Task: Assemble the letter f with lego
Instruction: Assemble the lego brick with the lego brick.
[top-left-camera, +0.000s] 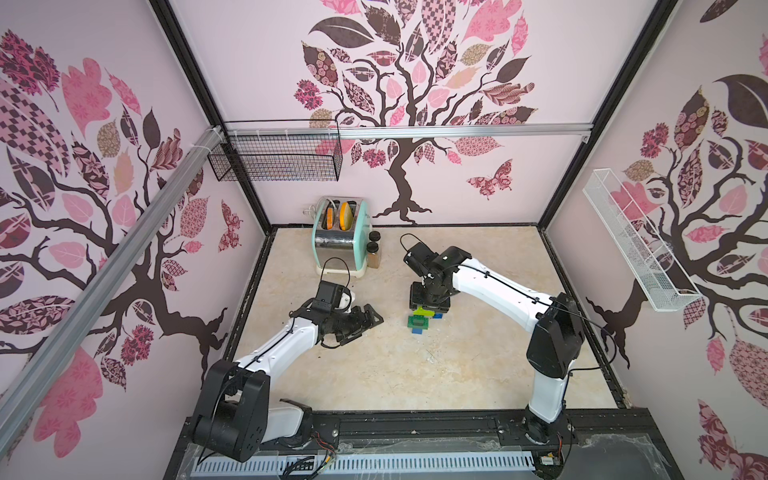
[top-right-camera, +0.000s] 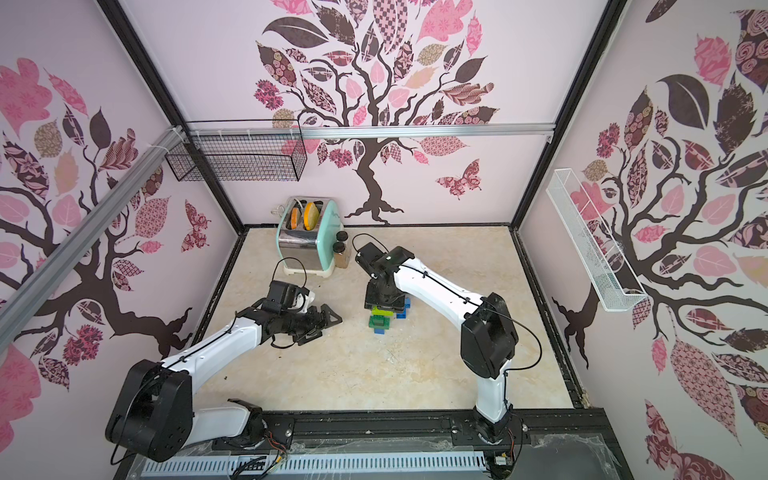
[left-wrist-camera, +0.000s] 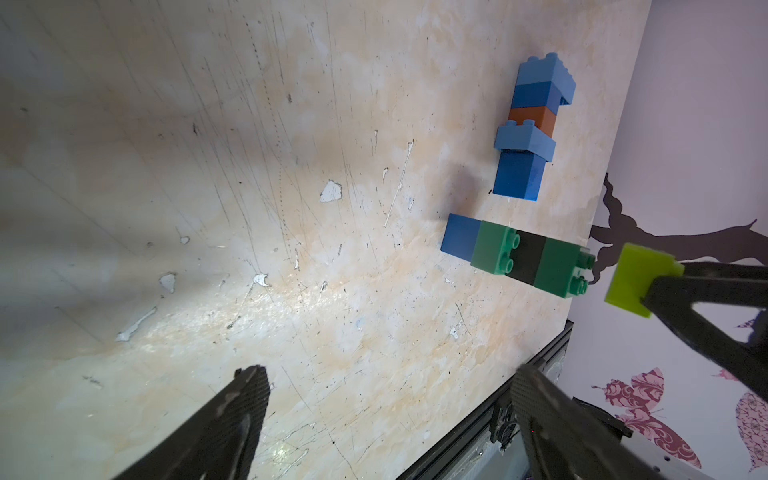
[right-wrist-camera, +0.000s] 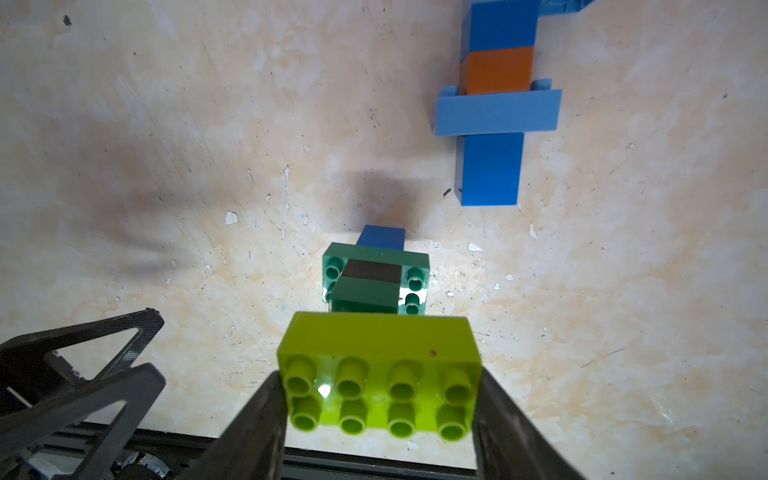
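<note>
The right gripper (right-wrist-camera: 380, 397) clamps the lime brick (right-wrist-camera: 378, 345) by its short ends, just off the studded end of the upright green-black-blue stack (right-wrist-camera: 376, 286), which it partly hides. The blue-and-orange stack (right-wrist-camera: 494, 112) nearby is cut off by the frame. The left gripper (left-wrist-camera: 388, 374) gapes empty, apart from both stacks.

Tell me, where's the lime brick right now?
The lime brick is clamped in the right gripper, hanging just above the upright green stack near the middle of the table, with the flat blue stack nearby.
</note>
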